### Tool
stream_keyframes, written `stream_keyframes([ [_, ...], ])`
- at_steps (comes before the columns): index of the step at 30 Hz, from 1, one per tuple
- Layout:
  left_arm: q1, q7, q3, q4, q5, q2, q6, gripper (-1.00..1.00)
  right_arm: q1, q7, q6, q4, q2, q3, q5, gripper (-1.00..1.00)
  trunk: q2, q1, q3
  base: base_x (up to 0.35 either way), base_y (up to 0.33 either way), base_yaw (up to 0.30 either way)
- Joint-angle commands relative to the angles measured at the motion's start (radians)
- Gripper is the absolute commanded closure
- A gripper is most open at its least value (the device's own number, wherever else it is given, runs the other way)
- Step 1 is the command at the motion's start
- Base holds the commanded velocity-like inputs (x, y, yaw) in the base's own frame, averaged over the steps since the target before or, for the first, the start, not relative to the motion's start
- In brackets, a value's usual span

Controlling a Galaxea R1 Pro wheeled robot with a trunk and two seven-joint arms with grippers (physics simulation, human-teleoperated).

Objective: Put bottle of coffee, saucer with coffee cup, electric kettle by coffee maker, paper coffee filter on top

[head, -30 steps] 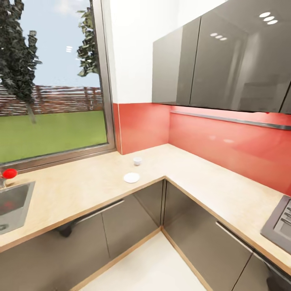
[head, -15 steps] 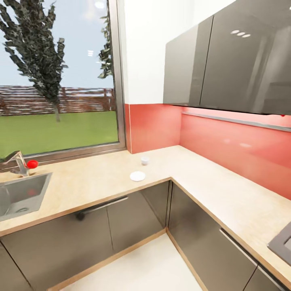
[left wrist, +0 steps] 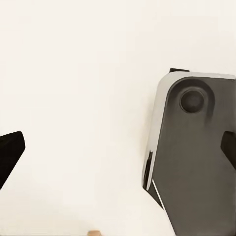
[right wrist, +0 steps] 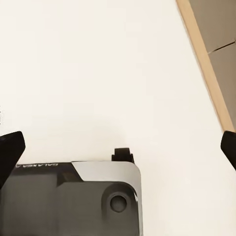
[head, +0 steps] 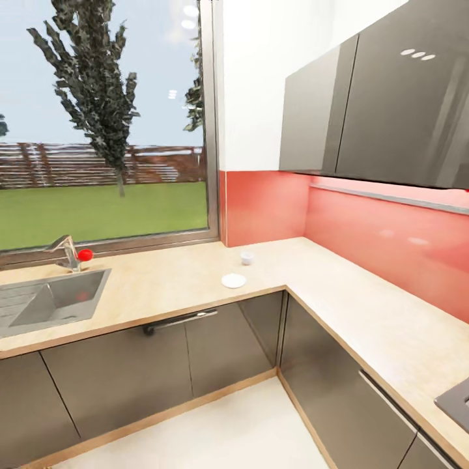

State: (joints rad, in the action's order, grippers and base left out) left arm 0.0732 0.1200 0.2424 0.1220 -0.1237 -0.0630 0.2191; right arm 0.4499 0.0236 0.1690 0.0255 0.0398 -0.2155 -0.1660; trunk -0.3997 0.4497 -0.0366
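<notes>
Head view: saucer (head: pixel 234 281) flat on kitchen countertop (head: pixel 163 286) near the corner; coffee cup (head: pixel 247 258) just behind it, apart.

Left wrist view: left gripper (left wrist: pixel 118 152) wide, empty, over pale floor (left wrist: pixel 73 73) and robot base (left wrist: pixel 196 162).

Right wrist view: right gripper (right wrist: pixel 118 150) wide, empty, above floor.

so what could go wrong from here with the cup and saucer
The coffee cup and the saucer sit apart near the counter's inner corner, so each probably needs its own pick. The saucer lies flat near the kitchen countertop front edge; a sliding grasp might push it off. The cup is tiny and could tip if nudged.
</notes>
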Motion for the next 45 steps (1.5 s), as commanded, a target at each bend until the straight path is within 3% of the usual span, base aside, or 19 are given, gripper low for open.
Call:
stream_keyframes([
  [1,0.000,0.003,0.007,0.001,-0.009,0.000,0.002,-1.00,0.000,0.002,0.006,0.002,0.000,-0.008,-0.010,-1.00,0.000,0.000,-0.001,-0.012,-0.012,0.180],
  [13,0.000,0.003,0.012,-0.003,-0.005,-0.011,0.003,-1.00,0.000,0.000,0.006,0.002,0.000,-0.008,-0.011,-1.00,0.000,0.000,-0.011,-0.002,-0.002,0.157],
  [20,0.000,0.003,0.009,0.003,-0.008,-0.008,0.003,-1.00,0.000,0.000,-0.130,0.002,0.001,-0.006,-0.016,-1.00,0.000,0.000,-0.012,-0.178,0.000,0.010],
  [28,-0.007,0.002,0.007,0.029,-0.007,-0.001,0.003,-1.00,0.000,-0.004,-0.153,0.003,0.000,-0.007,-0.013,-1.00,0.000,0.000,-0.013,-0.024,0.000,0.000],
  [30,-0.030,0.002,0.005,0.080,-0.008,-0.002,0.002,-1.00,0.000,-0.005,-0.156,0.005,0.000,-0.008,-0.013,-1.00,0.000,0.000,-0.014,0.000,0.000,0.000],
  [33,-0.113,-0.002,0.006,0.257,-0.008,-0.009,-0.011,-1.00,0.000,-0.001,-0.159,0.032,-0.001,-0.008,-0.012,-1.00,0.000,0.000,-0.014,0.000,0.000,0.000],
  [37,-0.213,-0.006,0.008,0.440,-0.006,-0.009,-0.045,-1.00,0.000,0.002,-0.160,0.149,-0.015,-0.008,-0.011,-1.00,0.000,0.000,-0.014,0.000,0.000,0.000],
  [41,-0.327,-0.032,0.003,0.614,-0.004,0.001,-0.132,-1.00,0.000,0.003,-0.161,0.323,-0.087,-0.008,-0.010,-1.00,0.000,0.000,-0.014,0.000,0.000,0.000],
  [45,-0.436,-0.106,0.005,0.705,0.007,0.003,-0.160,-1.00,0.001,0.003,-0.208,0.471,-0.155,-0.008,-0.009,-1.00,0.000,0.000,-0.014,0.000,0.000,0.000],
])
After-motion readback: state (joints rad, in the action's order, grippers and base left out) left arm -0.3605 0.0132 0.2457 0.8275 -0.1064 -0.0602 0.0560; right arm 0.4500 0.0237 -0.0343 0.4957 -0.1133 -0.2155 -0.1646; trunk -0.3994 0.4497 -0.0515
